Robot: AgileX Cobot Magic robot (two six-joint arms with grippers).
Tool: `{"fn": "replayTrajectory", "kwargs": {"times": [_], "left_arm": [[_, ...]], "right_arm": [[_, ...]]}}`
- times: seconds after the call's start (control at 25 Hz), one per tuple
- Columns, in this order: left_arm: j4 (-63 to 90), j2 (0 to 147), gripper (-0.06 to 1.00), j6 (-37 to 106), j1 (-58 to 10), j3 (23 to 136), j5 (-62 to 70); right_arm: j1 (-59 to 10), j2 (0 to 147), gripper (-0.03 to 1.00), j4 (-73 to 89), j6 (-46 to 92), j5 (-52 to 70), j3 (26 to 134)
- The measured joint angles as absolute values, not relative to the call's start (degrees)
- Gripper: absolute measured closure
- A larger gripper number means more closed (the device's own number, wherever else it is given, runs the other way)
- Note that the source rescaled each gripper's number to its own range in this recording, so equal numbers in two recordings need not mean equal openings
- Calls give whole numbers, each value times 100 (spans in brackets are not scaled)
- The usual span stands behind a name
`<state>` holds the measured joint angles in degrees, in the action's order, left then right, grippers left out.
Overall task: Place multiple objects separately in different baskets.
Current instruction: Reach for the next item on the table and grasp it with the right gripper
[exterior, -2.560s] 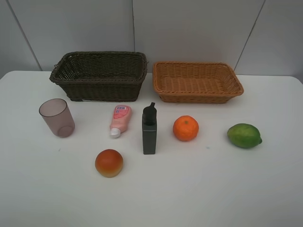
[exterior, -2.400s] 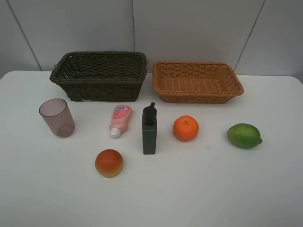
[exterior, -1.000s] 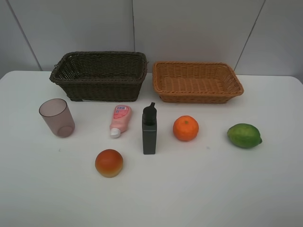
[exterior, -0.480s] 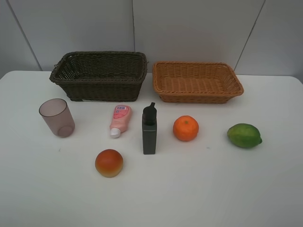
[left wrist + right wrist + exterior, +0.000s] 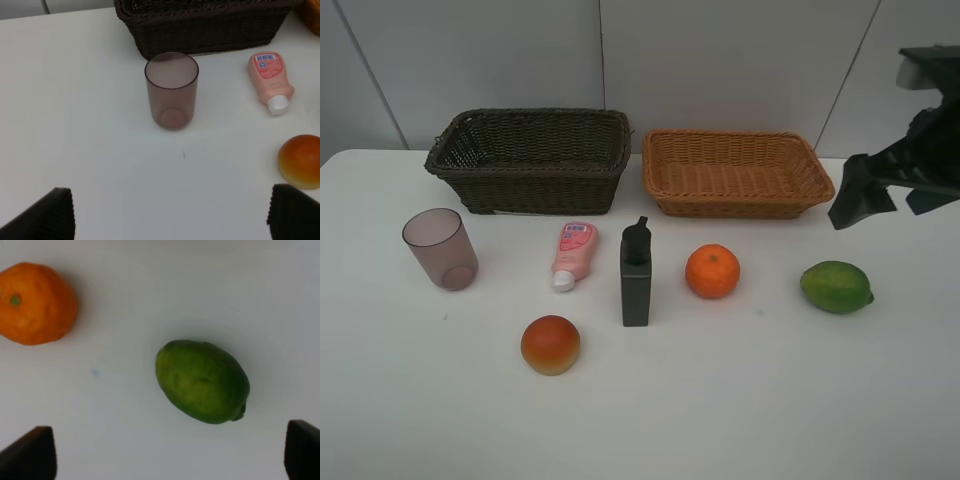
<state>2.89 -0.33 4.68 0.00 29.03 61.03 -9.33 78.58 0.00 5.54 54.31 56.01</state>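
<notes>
On the white table stand a mauve cup (image 5: pixel 440 250), a pink tube (image 5: pixel 574 252), a dark bottle (image 5: pixel 636 280), an orange (image 5: pixel 712 271), a green lime (image 5: pixel 835 287) and a peach (image 5: pixel 550 344). Behind them are the dark brown basket (image 5: pixel 530 160) and the tan basket (image 5: pixel 735 172), both empty. My right gripper (image 5: pixel 880 212) is open in the air above the lime (image 5: pixel 202 381), with the orange (image 5: pixel 37 302) off to one side. My left gripper (image 5: pixel 172 220) is open and empty, short of the cup (image 5: pixel 171 90); the tube (image 5: pixel 270 82) and peach (image 5: pixel 300 161) lie beside it.
The dark basket's front wall (image 5: pixel 200 25) stands just behind the cup. A grey panelled wall (image 5: pixel 720 60) closes the back of the table. The left arm does not show in the exterior view.
My right arm has come into the exterior view at the upper right, above the lime. None of the objects or baskets has moved.
</notes>
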Motion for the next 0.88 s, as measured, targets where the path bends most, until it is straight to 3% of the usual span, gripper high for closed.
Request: {"fn": "replayTrajectory", "kwargs": {"times": [0.64, 0.88], "left_arm": [[289, -33, -6, 468, 0, 2903, 6103], [289, -33, -6, 468, 0, 2903, 6103]], "right_arm": [[-1060, 8586, -1, -341, 3639, 5158, 5773], [-1060, 8586, -1, -375, 4730, 4681, 5262]]}}
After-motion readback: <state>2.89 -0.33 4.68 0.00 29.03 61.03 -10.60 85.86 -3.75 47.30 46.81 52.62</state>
